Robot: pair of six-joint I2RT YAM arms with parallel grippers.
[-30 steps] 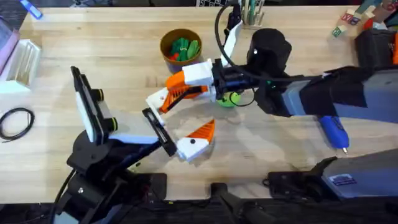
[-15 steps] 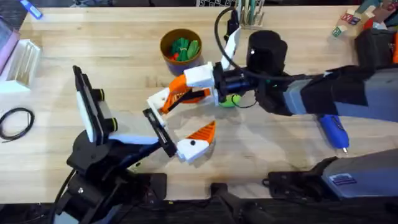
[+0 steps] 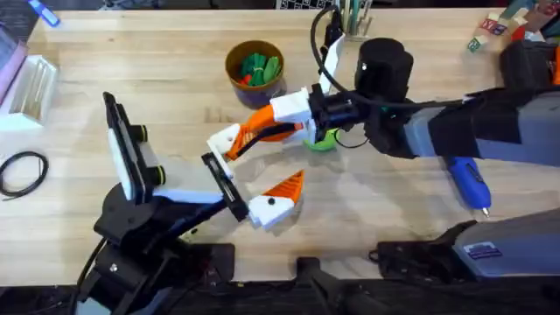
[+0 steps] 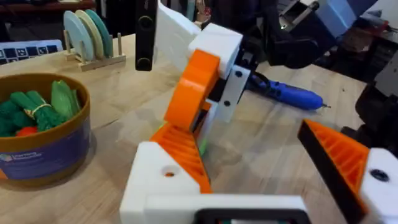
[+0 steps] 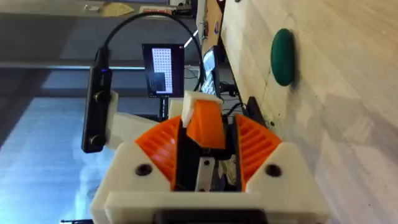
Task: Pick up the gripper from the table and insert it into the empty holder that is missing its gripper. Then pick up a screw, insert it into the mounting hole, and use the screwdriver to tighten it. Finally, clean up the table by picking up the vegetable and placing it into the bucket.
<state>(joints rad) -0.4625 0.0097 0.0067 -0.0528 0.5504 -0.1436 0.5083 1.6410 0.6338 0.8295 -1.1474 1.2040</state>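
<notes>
Between two pincers, right pincer [image 3: 249,133] clenches one gripper [image 3: 262,129]; left pincer [image 3: 254,171] released; one bucket [image 3: 254,68]

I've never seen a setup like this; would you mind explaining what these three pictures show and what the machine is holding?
Two robot arms work at a wooden table. One picture looks down from above; the other two come from small cameras on each arm's wrist. The left gripper is open, with a plain white holder on one finger. The right gripper is shut on a small orange gripper tip, held at that holder. On the table lie a blue screwdriver, a green disc and a bucket containing toy vegetables.
</notes>
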